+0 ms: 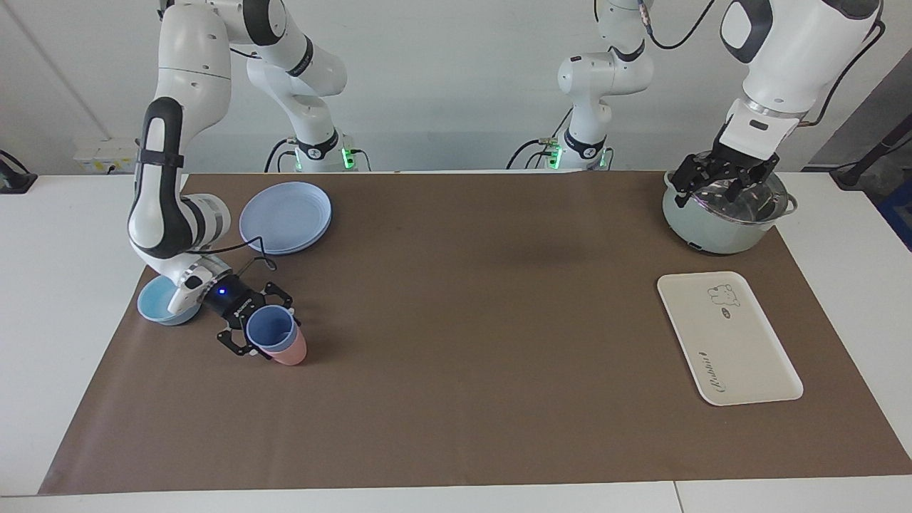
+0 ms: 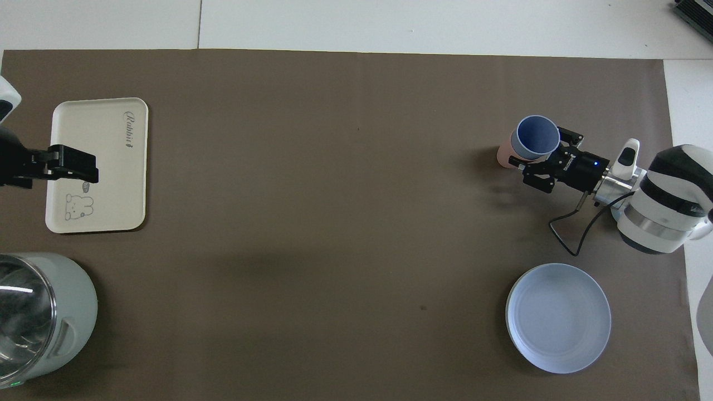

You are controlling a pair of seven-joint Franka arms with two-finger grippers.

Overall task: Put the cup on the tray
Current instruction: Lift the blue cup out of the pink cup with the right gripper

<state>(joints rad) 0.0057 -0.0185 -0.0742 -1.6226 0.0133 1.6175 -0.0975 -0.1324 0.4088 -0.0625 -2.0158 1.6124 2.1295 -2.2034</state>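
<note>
I see the right gripper [image 1: 265,335] clamped on the cup [image 1: 270,328], nested in the pink cup [image 1: 288,352] at the mat's nine o'clock, tray [image 1: 755,356] at three, left gripper [image 1: 719,187] waiting wide over the tray.

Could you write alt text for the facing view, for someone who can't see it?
The right hand grips the blue cup, nested in a pink cup beside a bowl and plate. The tray lies bare at the other end, where the left hand waits over it, beside a pot.
</note>
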